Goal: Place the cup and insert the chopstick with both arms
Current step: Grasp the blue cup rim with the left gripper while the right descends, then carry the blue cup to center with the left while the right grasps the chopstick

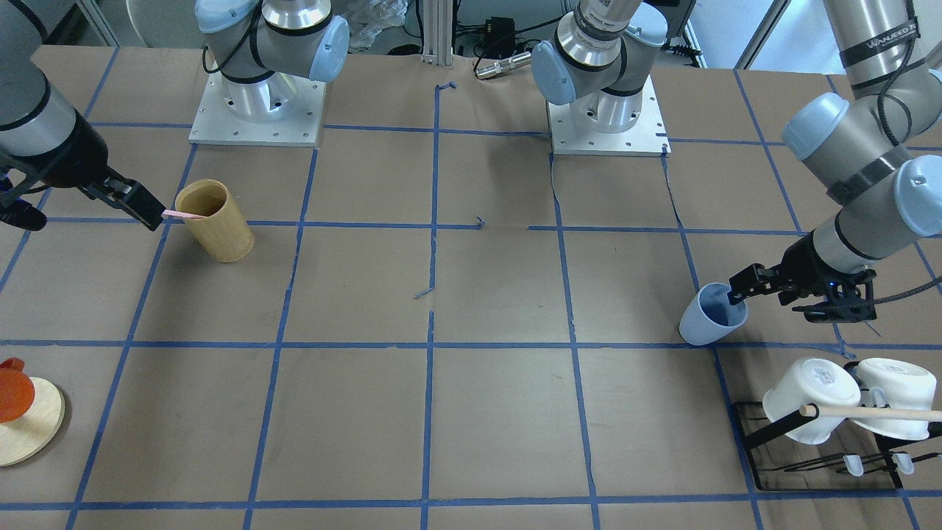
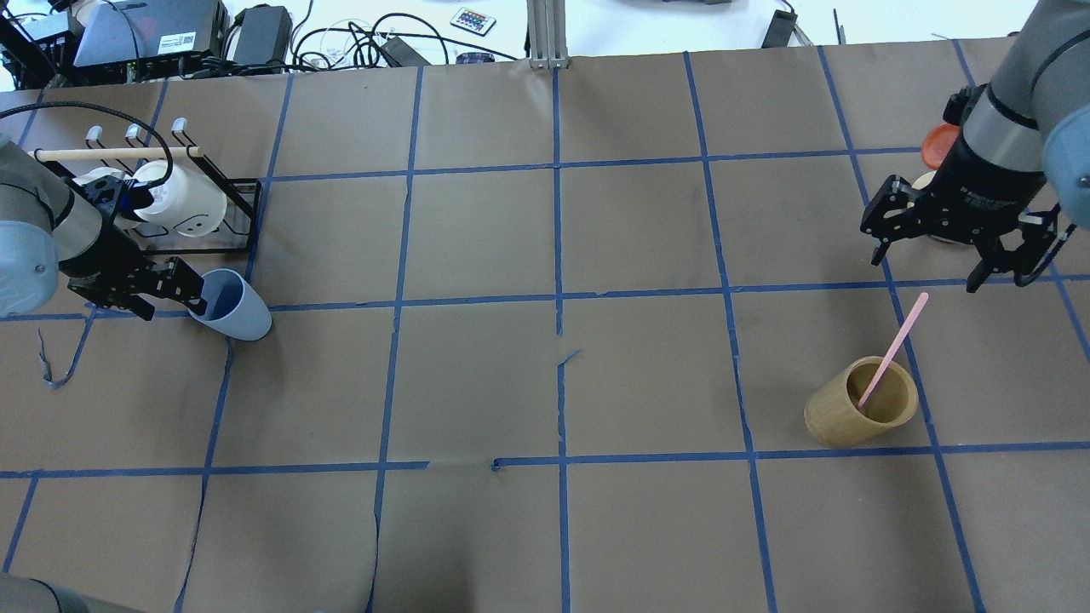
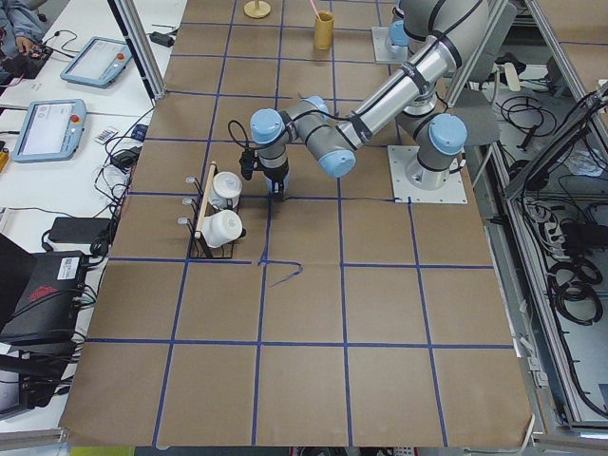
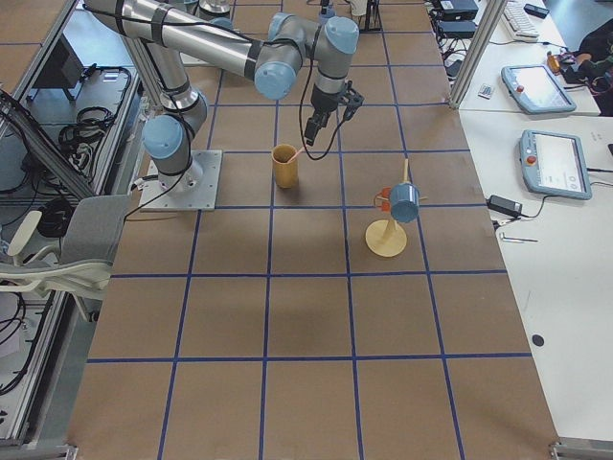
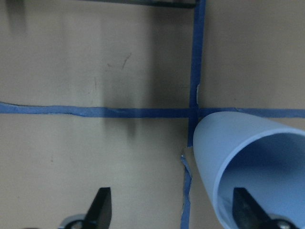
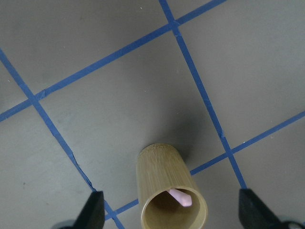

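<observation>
Overhead exterior shows the pale blue plastic cup [image 2: 234,311] just beside the black wire mug rack [image 2: 243,181]. It is tilted, with its mouth facing the left gripper [image 2: 173,305] and its long axis pointing away toward mid-table. The left wrist view adds what that hides: one finger [image 5: 243,207] sits inside the mouth and the other well outside, jaws spread, not clamping. The right gripper [image 2: 926,262], also spread, hangs above the tan bamboo holder [image 2: 839,419], with the pink chopstick [image 2: 894,345] leaning inside.

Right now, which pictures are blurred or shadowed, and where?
Left wrist view: soft overall, the blue cup blurred at its near rim, a dark shadow across the paper. Right wrist view: sharper, a faint shadow beside the wooden holder. Overhead view: sharp, evenly lit.
</observation>
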